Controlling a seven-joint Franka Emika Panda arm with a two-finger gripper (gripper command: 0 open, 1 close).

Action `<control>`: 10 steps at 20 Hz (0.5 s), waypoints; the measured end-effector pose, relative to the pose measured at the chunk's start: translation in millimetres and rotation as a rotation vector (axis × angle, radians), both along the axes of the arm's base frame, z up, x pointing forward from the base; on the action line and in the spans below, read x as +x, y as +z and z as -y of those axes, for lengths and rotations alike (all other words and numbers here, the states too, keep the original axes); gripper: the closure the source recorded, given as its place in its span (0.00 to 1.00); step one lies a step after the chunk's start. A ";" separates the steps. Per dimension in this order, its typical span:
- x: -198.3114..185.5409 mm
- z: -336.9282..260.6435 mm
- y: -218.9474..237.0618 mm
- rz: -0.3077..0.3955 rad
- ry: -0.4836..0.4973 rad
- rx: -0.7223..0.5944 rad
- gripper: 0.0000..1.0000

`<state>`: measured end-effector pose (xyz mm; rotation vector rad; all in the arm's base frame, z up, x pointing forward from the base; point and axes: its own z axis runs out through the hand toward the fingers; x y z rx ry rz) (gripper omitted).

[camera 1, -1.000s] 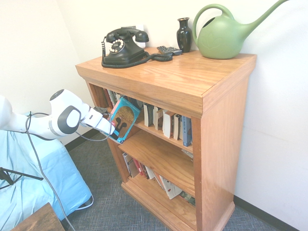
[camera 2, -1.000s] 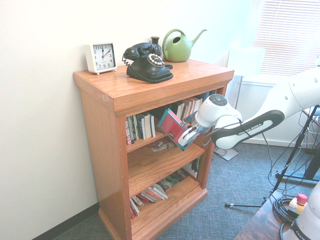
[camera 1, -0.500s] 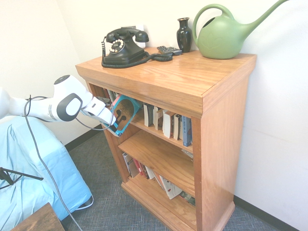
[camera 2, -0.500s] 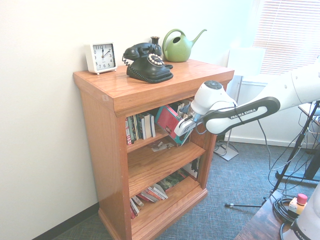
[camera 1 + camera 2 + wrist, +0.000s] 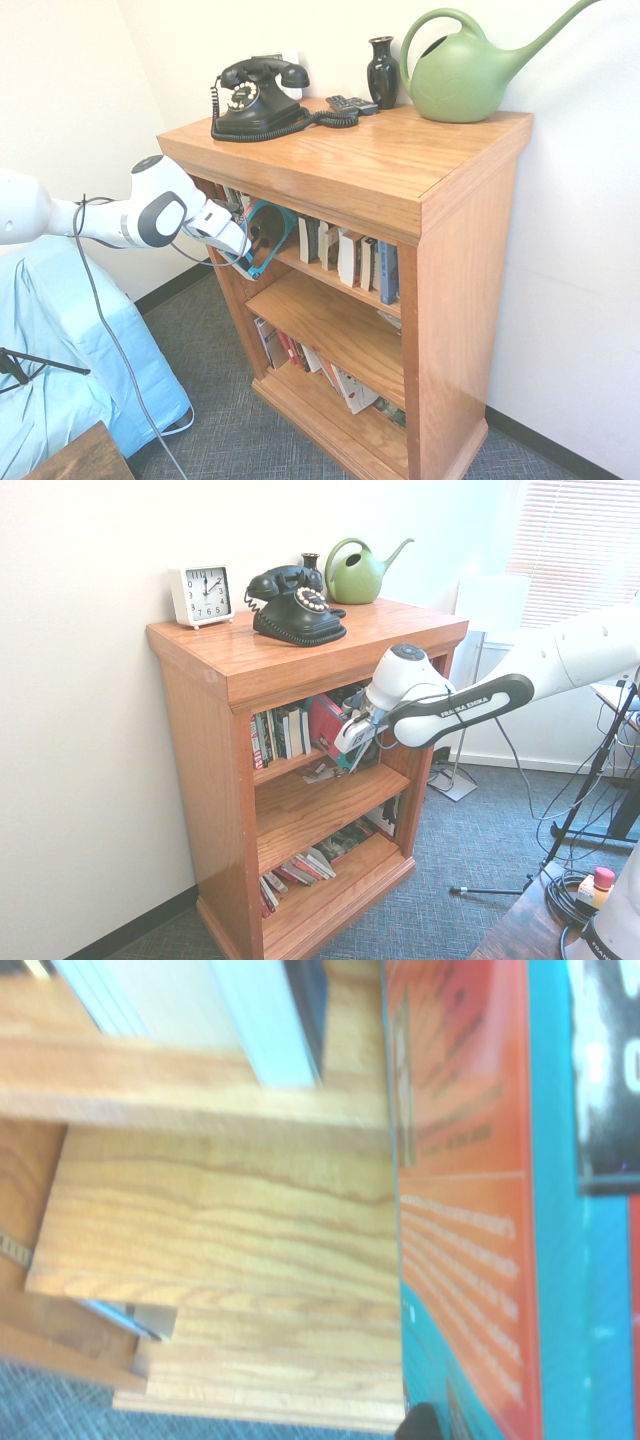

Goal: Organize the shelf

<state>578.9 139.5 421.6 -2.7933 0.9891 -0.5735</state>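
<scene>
First exterior view: the shelf point(image 5: 420, 190), a honey-brown wooden bookcase with a thick top, fills the centre and right of the frame. Its top tier holds a row of upright books point(image 5: 350, 255); its bottom tier holds leaning books point(image 5: 300, 355). At centre left, the gripper point(image 5: 240, 245) has its jaws closed on a teal-edged book point(image 5: 265, 240), at the top tier's left end.

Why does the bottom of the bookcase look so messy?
On the bottom tier of the shelf, the books have tipped over and lie slanted in a heap. On the top tier, the other books stand upright. The gripper holds a teal and red book, tilted, at that top tier.
</scene>
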 end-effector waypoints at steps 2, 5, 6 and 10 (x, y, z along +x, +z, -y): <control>5.8 -1.8 -2.3 0.008 0.001 -0.002 1.00; 14.1 -4.3 0.1 0.023 -0.003 -0.003 1.00; 16.5 -5.4 0.9 0.027 -0.005 -0.002 1.00; 23.8 -10.6 4.2 0.042 -0.003 -0.002 1.00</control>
